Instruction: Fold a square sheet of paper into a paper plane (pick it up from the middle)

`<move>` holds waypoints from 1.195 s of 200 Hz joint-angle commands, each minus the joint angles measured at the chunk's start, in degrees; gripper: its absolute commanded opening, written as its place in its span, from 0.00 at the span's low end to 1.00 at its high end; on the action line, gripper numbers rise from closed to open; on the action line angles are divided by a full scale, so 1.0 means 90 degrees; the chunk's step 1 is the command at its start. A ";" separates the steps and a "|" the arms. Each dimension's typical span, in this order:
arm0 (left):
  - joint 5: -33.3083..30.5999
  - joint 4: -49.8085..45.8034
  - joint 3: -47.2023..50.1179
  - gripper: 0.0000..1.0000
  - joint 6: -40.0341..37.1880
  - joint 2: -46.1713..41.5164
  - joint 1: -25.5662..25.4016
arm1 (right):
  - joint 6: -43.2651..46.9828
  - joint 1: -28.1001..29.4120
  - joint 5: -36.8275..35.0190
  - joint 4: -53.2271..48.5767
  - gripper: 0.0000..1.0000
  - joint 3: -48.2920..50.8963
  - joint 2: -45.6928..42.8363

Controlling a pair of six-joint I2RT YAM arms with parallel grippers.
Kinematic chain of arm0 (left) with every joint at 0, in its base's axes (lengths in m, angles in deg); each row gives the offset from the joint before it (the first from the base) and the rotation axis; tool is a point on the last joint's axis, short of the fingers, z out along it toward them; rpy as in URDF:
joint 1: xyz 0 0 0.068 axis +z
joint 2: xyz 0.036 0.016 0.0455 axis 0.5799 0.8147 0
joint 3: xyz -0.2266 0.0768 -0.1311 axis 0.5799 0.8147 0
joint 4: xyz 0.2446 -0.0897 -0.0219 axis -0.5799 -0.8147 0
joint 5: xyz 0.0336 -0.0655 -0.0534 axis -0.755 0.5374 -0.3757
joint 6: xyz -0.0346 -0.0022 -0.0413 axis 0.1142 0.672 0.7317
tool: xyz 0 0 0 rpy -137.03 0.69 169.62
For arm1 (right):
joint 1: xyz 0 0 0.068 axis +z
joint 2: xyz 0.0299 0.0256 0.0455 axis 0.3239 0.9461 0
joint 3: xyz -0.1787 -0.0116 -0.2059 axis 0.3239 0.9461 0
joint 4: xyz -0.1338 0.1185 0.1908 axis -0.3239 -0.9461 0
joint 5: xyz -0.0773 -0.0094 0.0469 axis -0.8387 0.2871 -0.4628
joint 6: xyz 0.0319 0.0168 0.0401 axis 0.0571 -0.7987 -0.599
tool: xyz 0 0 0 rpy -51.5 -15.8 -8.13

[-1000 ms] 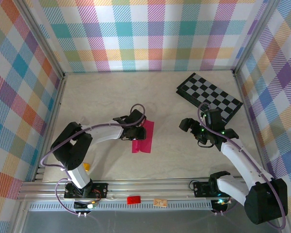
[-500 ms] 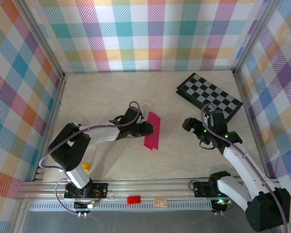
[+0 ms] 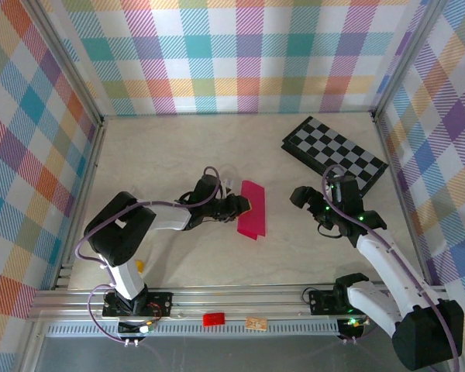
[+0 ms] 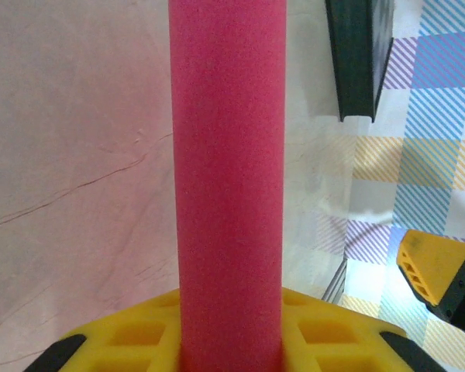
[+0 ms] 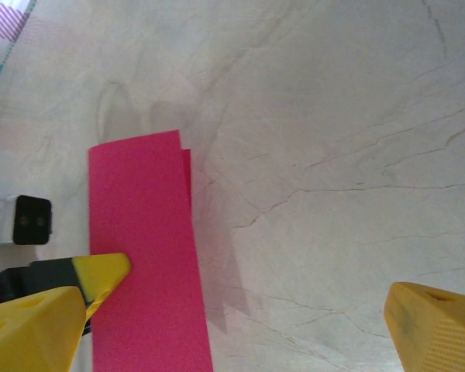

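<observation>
**Task status.** The task is judged to be at an early stage. The square sheet of paper point(image 3: 253, 209) is folded once, in half, into a narrow magenta strip. In the right wrist view, two stacked layers are seen at the upper end of the strip point(image 5: 143, 248). No pointed tip, diagonal corner folds or wings are visible. The paper plane is therefore judged to be mostly unmade, with nose folds, centre crease and wing folds left to do.

**Location.** The strip is found near the centre of the top view, just below mid-height, with its long axis nearly vertical in the frame. It does not lie flat on the table point(image 3: 170, 147) but is at least partly raised off it.

**Jaw state.** The left jaws are set narrow and are closed on the strip at its long left edge, near mid-length. In the left wrist view the strip point(image 4: 229, 178) is seen passing between the yellow pads point(image 4: 101, 345). The right jaws are spread wide and hold nothing. They are positioned to the right of the strip, apart from it.

**Clearance.** Bare table is available above and below the strip. The checkerboard point(image 3: 337, 151) occupies the upper right, well apart from the strip. The table is bounded by plaid walls point(image 3: 240, 54) at the left, right and top of the frame.
</observation>
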 commanded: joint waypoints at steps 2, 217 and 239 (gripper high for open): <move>-0.0019 0.0024 0.0092 0.30 -0.0010 0.0023 0.0045 | -0.0095 0.0015 0.0263 0.0308 0.99 0.0116 -0.0022; -0.2077 -0.4130 -0.0628 0.62 -0.2888 -0.0609 0.0074 | 0.0118 0.0535 0.1955 0.1653 0.96 0.0307 0.0866; -0.2039 -0.4170 -0.0625 0.62 -0.2971 -0.0695 0.0142 | 0.0165 0.0796 0.1907 0.1622 0.93 0.0196 0.1153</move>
